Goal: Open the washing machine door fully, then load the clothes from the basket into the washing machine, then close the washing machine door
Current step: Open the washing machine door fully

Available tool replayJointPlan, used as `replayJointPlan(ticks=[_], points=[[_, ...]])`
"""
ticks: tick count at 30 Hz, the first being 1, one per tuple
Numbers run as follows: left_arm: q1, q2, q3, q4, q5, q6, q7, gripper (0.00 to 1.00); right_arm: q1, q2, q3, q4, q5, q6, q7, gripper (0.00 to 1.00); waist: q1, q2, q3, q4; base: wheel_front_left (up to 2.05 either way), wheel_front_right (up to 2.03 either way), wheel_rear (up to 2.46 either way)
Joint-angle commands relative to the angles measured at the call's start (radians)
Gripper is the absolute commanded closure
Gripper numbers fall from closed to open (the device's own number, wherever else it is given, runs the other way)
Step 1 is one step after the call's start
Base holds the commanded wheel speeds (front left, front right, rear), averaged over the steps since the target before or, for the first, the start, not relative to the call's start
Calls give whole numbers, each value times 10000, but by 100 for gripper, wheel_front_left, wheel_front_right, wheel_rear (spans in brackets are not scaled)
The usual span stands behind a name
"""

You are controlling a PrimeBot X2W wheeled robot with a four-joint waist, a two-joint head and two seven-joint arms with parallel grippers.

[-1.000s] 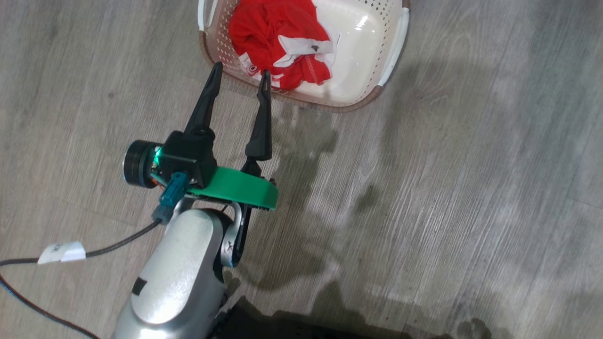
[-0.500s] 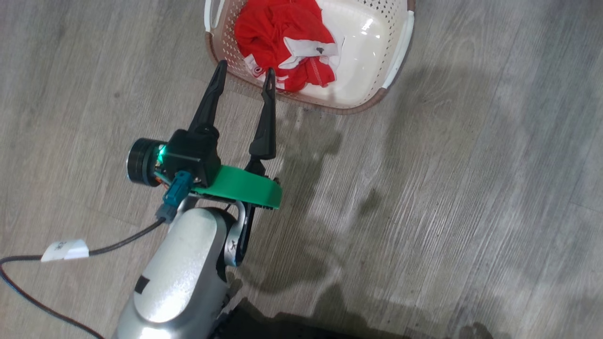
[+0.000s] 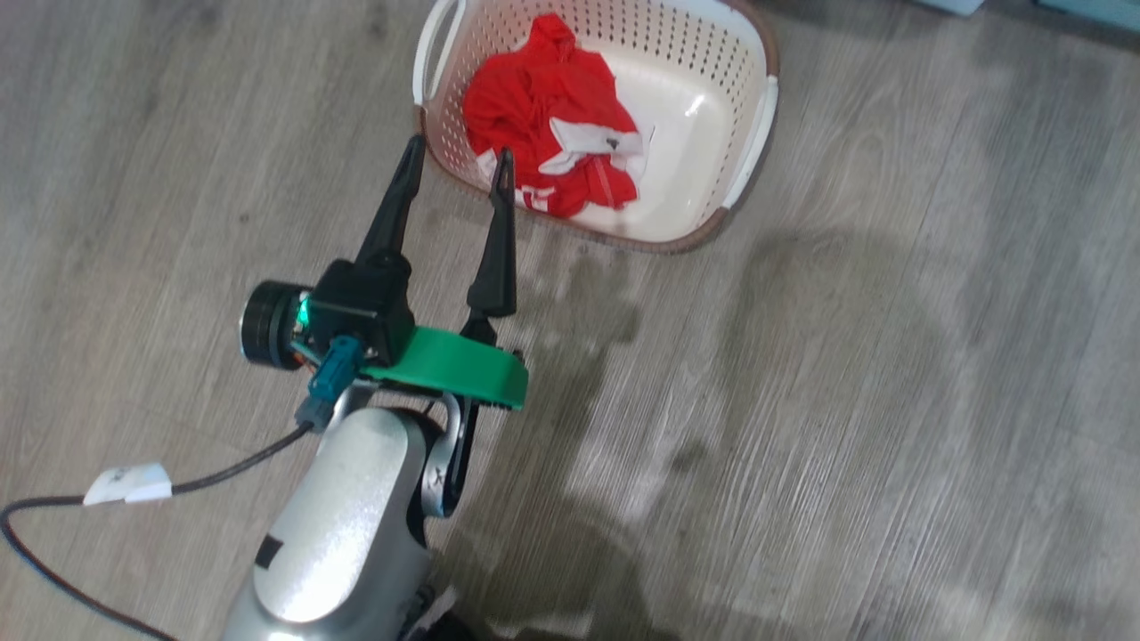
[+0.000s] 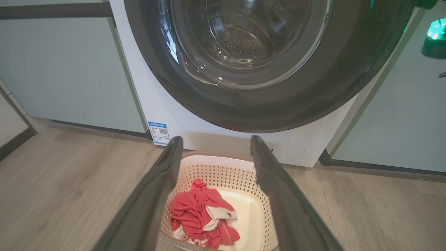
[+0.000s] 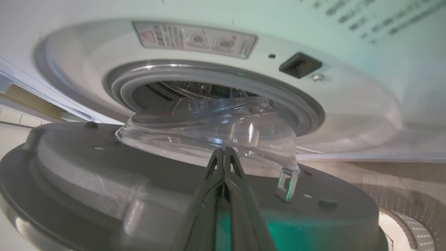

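Left gripper [image 3: 460, 150] first: its two long dark fingers [image 3: 500, 231] are spread wide with nothing between them. It hangs above the wooden floor [image 3: 802, 401], tips showing over the near left corner of the basket [image 3: 679, 239]. How high they ride above that rim, I can't tell from up here. Look along those fingers and there's the target. The clothes [image 4: 198, 209], a red heap with a white bit on top, are framed right between the two fingers, ahead and below. They're bunched in the left half of the basket, and the right half is bare plastic. The heap runs long from the near rim towards the far wall, much the same line as the fingers point. So I'd say those open jaws would straddle it across its narrow way if they went forward and down. Past the basket stands the washing machine [image 4: 181, 115], white front, with the washing machine door [image 4: 313, 101] and its glossy black rim looming over the basket. Up there is the right gripper [image 5: 224, 151], fingers pressed flat together and holding nothing. Its tips are at the foot of the glass bowl [image 5: 216, 132] on the door's inner face; touching or just short, I can't make out. Behind the bowl you can see the grey seal [image 5: 285, 99] and the dark drum [image 5: 163, 94], so the door is off its latch and swung out. Whether it's fully open, I wouldn't swear. For the clothes, the left arm is by far the nearer.
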Motion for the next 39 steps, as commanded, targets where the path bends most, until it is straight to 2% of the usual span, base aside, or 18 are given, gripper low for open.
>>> replayJointPlan(ticks=[1, 21, 39], points=[[197, 139, 342, -205, -54, 30, -95, 0, 173, 388, 100, -439, 131, 8, 193, 100, 0, -1, -311, 24, 0, 0, 0], [1520, 139, 901, 48, 23, -200, -95, 0, 3473, 1052, 449, -1852, 1201, 8, 765, 100, 0, -1, -2505, 384, 0, 0, 0], [2316, 139, 1200, 137, 102, -260, -95, 0, 5604, 2024, 1207, -2568, 1854, 8, 1159, 100, 0, -1, -3639, 1481, 0, 0, 0]])
